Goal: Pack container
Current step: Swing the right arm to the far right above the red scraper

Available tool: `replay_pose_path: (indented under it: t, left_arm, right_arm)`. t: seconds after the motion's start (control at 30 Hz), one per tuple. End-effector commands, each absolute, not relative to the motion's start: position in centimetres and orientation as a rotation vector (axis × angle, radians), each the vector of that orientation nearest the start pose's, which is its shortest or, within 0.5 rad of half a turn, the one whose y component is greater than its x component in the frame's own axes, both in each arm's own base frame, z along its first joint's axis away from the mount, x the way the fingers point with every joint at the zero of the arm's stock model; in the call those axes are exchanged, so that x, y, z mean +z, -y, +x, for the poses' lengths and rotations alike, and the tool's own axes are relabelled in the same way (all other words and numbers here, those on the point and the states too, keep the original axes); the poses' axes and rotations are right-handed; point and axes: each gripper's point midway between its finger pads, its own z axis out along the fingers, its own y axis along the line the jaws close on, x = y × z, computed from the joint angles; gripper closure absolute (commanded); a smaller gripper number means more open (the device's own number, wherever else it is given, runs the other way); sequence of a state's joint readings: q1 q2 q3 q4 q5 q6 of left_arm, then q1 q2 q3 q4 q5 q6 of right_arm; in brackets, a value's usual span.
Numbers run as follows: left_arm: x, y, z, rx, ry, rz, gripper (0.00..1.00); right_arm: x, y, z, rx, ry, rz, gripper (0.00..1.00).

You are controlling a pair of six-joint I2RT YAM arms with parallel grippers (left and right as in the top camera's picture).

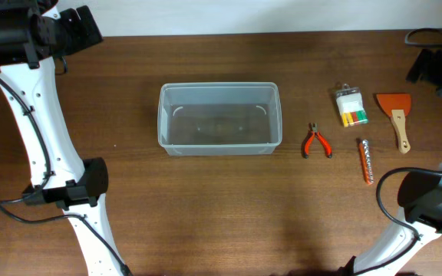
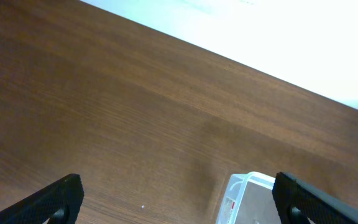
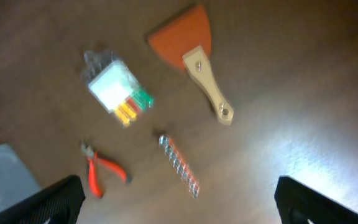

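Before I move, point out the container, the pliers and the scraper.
Container [image 1: 219,121]: overhead view, bare floor.
Pliers [image 1: 314,139]: overhead view, red handles near the pivot.
Scraper [image 1: 396,115]: overhead view, where handle meets orange blade.

Overhead looks straight down at the table [image 1: 206,215]; both wrist views, tilted, catch the container [image 2: 244,200].

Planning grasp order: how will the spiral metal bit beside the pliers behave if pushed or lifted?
The spiral bit looks thin and round, so a push would probably roll it. Shiny metal suggests stiff, maybe slippery. Lying flat, it probably offers little to pinch.
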State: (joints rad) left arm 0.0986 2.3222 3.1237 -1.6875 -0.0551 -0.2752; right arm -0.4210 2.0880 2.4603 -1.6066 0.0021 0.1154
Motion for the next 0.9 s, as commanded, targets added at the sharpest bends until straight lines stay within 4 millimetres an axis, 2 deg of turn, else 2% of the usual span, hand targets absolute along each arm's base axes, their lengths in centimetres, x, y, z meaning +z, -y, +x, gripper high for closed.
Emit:
replay_pose_path:
  t: [0.0,0.07,0.13,0.3,0.37,0.43,0.5,0.63,0.7,0.87]
  left_arm:
    - [35.1,-5.5,47.3,-0.016,-2.371,-0.452,0.01]
    - [35.1,-5.5,47.3,-0.016,-2.371,-0.452,0.01]
    - [35.1,-5.6,47.2,-0.015,-2.371,-0.453,0.01]
    - [35.1,-5.6,47.2,-0.015,-2.371,-0.454,0.01]
    - [35.1,-5.6,47.2,-0.015,-2.371,-0.454,0.01]
    - [35.1,-5.6,47.2,-0.015,-2.371,-0.454,0.01]
    - [35.1,-5.6,47.2,-0.015,-2.371,-0.454,0.01]
    - [35.0,-5.6,47.3,-0.015,-2.374,-0.455,0.01]
    - [34.8,-5.6,47.3,-0.013,-2.38,-0.456,0.01]
    - [34.8,-5.6,47.3,-0.014,-2.382,-0.457,0.01]
  right_arm:
    - [26.5,18.8,40.9,-0.144,-2.708,0.485,0.01]
    - [26.8,19.1,41.5,-0.182,-2.704,0.354,0.01]
    - [27.0,19.4,42.0,-0.212,-2.688,0.305,0.01]
    - [27.0,19.4,42.0,-0.211,-2.69,0.296,0.01]
    - [26.6,19.6,42.3,-0.251,-2.71,0.121,0.01]
    - [25.7,20.2,42.7,-0.268,-2.719,0.065,0.01]
    - [22.6,21.8,42.7,-0.242,-2.789,0.109,0.01]
    - [18.9,23.1,42.3,-0.244,-2.895,0.148,0.01]
    - [16.1,23.6,42.3,-0.252,-2.967,0.157,0.01]
    - [13.0,23.8,42.6,-0.219,-3.024,0.17,0.01]
